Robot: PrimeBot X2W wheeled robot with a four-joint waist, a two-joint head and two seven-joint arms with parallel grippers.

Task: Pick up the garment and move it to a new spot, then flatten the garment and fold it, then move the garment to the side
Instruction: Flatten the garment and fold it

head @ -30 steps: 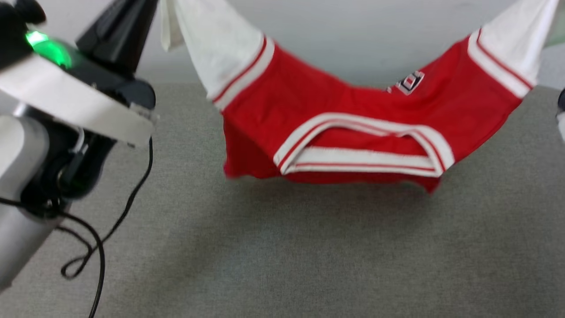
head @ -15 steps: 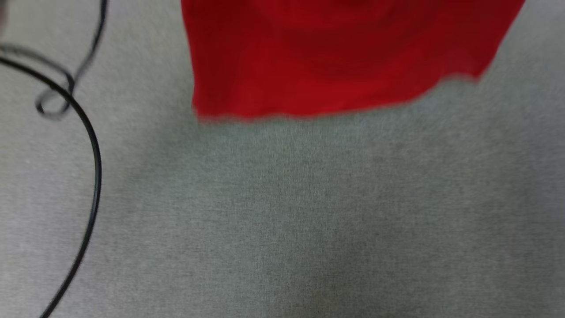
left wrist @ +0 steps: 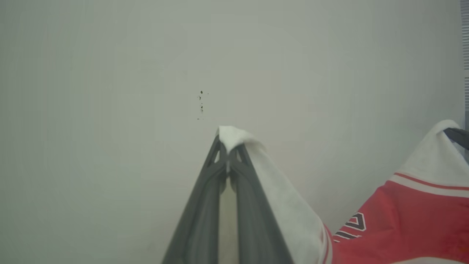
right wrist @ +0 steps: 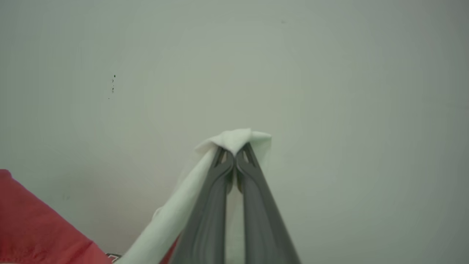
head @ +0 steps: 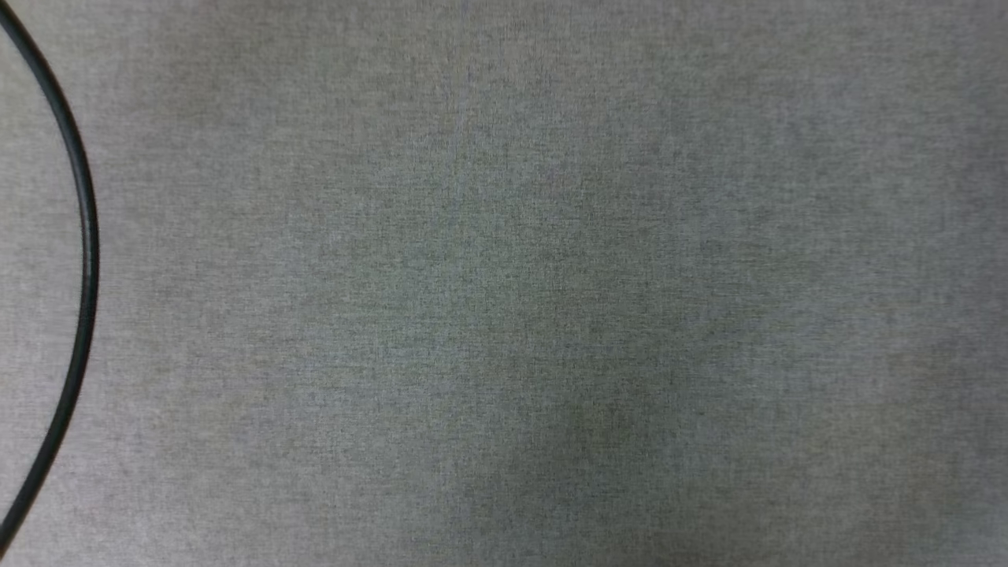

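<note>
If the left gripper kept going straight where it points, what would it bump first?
Probably the pale wall with small dark specks. Nothing shows between it and the left gripper, shut on a white sleeve of the garment; depth is unclear.

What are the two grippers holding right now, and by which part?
The garment: the left gripper pinches one white sleeve, the right gripper the other white sleeve.

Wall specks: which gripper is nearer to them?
Left, apparently. The specks sit just above the left gripper, shut on a sleeve of the garment; from the right gripper, they lie far up-left.
</note>
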